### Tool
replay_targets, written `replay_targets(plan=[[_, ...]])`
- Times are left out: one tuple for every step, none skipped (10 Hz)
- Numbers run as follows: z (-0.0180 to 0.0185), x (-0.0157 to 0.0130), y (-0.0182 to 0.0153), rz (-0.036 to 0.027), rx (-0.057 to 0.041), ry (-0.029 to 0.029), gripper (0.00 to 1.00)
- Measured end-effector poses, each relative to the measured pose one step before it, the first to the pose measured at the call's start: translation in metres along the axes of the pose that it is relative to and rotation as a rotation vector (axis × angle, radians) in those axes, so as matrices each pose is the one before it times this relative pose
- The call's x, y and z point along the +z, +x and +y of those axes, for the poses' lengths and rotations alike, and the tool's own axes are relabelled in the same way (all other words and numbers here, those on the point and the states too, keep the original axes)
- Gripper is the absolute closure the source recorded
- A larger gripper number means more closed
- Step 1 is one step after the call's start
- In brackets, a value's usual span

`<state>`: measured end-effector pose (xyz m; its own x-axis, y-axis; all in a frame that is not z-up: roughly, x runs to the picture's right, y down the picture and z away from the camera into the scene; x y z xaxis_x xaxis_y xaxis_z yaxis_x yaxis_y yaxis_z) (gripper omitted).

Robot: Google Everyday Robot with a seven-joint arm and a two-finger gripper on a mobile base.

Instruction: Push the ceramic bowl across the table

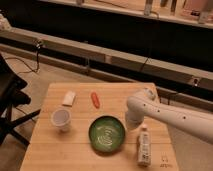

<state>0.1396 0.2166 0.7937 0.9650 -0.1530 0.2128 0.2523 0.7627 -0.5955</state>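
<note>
The ceramic bowl [107, 133], dark green and glossy with pale swirl marks inside, sits on the light-wood table [55, 152], near its front middle. My white arm comes in from the right. My gripper [133, 119] is at the arm's end, low over the table just right of the bowl's far right rim. I cannot tell whether it touches the bowl.
A white cup [61, 120] stands left of the bowl. A small white packet [68, 98] and a red-orange item [95, 99] lie toward the back. A white bottle [144, 145] lies right of the bowl. A black chair [10, 100] stands to the left.
</note>
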Motion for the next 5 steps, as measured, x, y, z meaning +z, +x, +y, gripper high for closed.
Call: replay_targets(plan=[[-0.00078,0.00004,-0.00057,0.00069,-0.0018,-0.00015,0.81],[0.00023,0.0003,-0.00051,0.00201,-0.00179,-0.00366,0.81],[-0.00082,0.00107,-0.00203,0.00156,-0.00407,-0.00268,0.81],[-0.00209,0.00181,-0.00308,0.00281,-0.0071,-0.00163,0.81],[-0.00241,0.00142,-0.00537,0.002,-0.00449,-0.00155,0.81]])
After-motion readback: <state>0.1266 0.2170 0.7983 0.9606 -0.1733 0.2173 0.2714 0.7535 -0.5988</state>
